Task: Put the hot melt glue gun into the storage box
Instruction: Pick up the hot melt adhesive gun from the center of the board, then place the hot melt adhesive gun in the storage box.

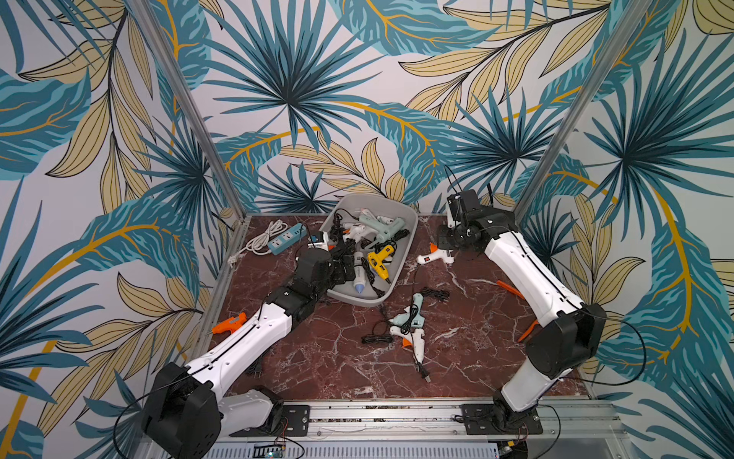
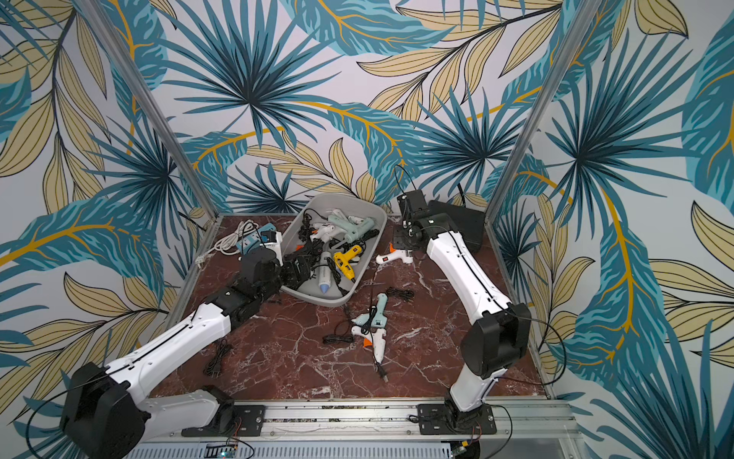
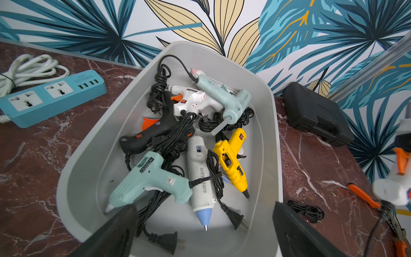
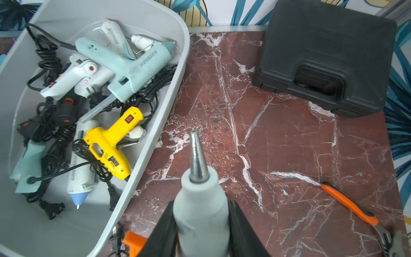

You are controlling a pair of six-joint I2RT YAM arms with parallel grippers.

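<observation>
Right gripper (image 4: 201, 218) clamping white plastic glue gun (image 1: 435, 257) mid-frame; black cord (image 3: 386, 209) risking snagging light-grey storage box (image 3: 277, 144) rim; left gripper (image 3: 202, 211) gaping.

The left arm (image 1: 246, 341) and right arm (image 1: 528, 274) are built alike: long white moulded shells linking bulky matte-black joint housings. Each rises from a black plate (image 1: 472, 425) fixed with bright screws onto the aluminium rail (image 1: 381, 415), where thin red wires trail out. A thin black cable follows a groove along each white shell and loops free beside the biggest housing. Farther from the rail, a small white mark sits on a black housing, and black wedge fingers (image 3: 117, 231) end each arm.
</observation>
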